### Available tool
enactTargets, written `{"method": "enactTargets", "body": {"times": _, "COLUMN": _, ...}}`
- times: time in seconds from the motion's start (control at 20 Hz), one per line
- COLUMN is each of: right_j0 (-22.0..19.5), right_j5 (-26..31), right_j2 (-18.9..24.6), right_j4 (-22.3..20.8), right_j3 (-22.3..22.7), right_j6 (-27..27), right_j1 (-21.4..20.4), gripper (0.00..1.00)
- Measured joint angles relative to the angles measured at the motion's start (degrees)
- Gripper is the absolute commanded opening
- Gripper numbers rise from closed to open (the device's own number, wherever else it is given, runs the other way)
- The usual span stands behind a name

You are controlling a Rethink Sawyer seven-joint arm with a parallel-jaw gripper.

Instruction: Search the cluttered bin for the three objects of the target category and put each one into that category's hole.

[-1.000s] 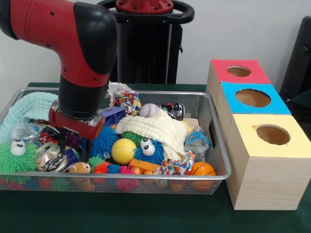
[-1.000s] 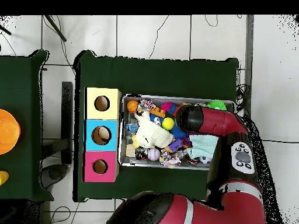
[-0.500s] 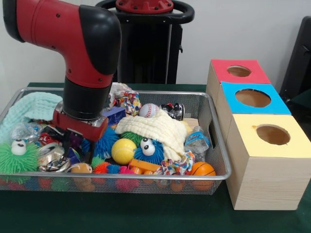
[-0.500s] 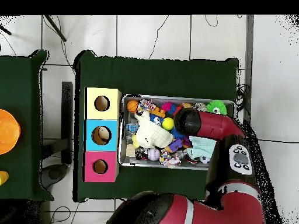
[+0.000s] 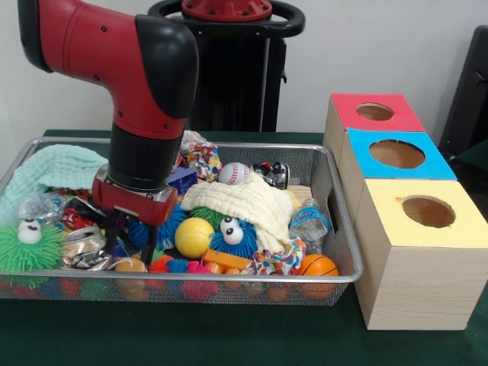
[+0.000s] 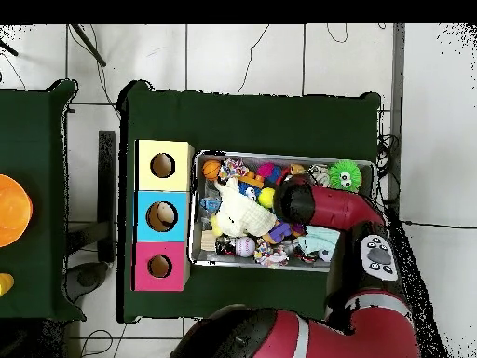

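Three boxes (image 5: 415, 221), cluttered bin (image 5: 335, 276), gripper (image 5: 130, 245) inside

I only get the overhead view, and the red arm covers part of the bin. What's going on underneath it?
Observer: The gripper hangs open, its tips down among the toys.
Operator: What's it next to?
Observer: A blue spiky ball sits beside it on the yellow ball's side, and crushed shiny cans on the other side.
Operator: Has it grabbed anything?
Observer: I see nothing held between its fingers.
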Motion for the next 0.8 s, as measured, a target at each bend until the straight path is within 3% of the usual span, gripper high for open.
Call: {"method": "enactTargets", "body": {"times": 0.8, "right_j0": -1.5, "right_j5": -14.3, "right_j2": 2.2, "right_j4": -6.7, "right_j3": 2.8, "right_j6": 0.0, "right_j1": 1.3, "gripper": 1.00}}
